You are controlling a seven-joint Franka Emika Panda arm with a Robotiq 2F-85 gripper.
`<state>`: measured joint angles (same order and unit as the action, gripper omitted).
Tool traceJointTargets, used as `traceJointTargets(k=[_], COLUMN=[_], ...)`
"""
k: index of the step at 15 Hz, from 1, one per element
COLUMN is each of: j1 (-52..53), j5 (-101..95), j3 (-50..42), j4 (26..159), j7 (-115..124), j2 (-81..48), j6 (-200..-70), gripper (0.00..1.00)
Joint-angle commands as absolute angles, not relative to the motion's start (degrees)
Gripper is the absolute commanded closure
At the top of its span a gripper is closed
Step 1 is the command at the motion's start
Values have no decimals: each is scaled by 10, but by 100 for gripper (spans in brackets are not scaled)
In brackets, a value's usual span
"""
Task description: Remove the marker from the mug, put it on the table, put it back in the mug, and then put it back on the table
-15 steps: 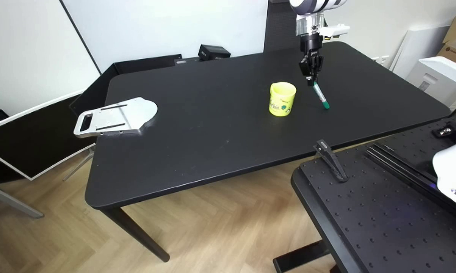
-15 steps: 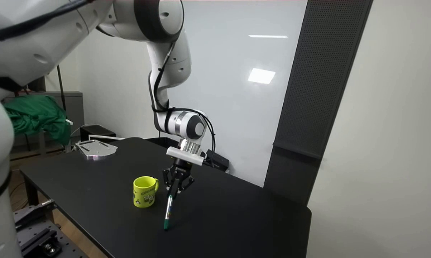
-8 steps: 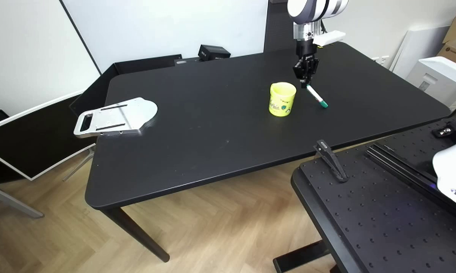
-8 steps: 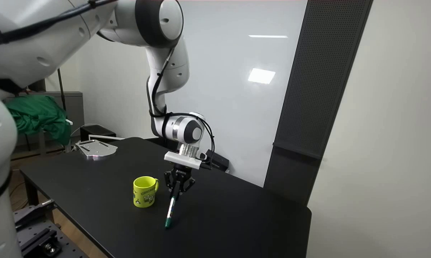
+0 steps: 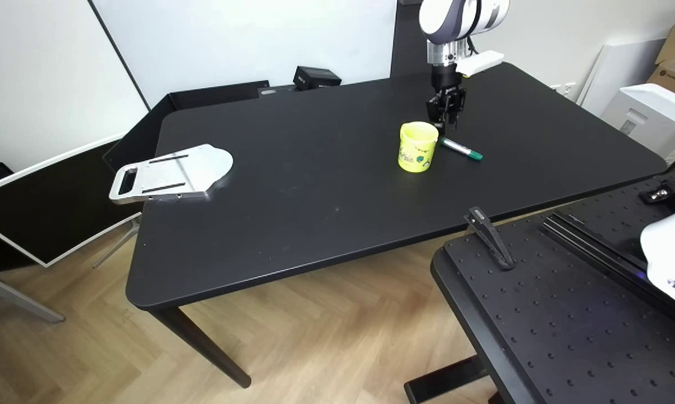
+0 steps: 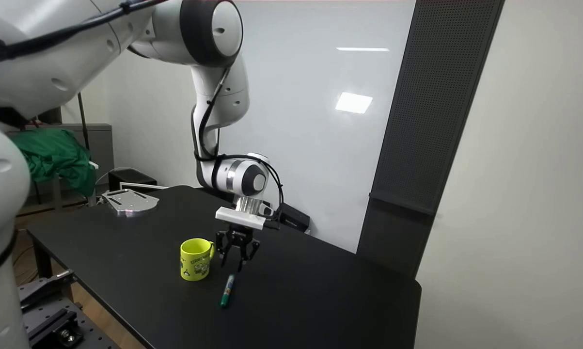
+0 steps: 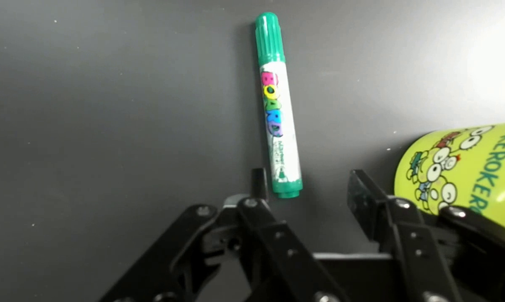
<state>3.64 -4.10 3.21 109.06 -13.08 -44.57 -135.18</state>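
Taking up most of the space before me, the black table [image 5: 292, 213] carries a white flat plate [image 5: 174, 168] at one end. The robot's white arm [image 6: 221, 92] reaches down over that table, and the gripper [image 7: 309, 188] at its tip has its jaws spread, a clear gap showing between them. Near the gripper, the yellow-green mug [image 5: 417, 154] stands upright on the table. Smallest of all is the marker [image 7: 279, 109], lying flat on the table beside the mug, the two apart. Its long axis runs outward from the gripper: the ribbed green cap [image 7: 269, 37] points away, to the top of the wrist view, leaning a touch left, while the green tail end [image 7: 287, 188] shows between the fingertips [image 7: 363, 203], closer to one; I can't tell if they touch. In an exterior view the cap [image 5: 476, 155] points lower right, away from the mug.
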Motion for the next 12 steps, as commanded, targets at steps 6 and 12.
traceJointTargets(k=[6,12], j1=[69,68], j5=[-101,-99], j3=[41,47], j4=[1202,1222], j7=[-117,-128], j2=[-379,-374], j6=[-1376,-1370], gripper=[0,0])
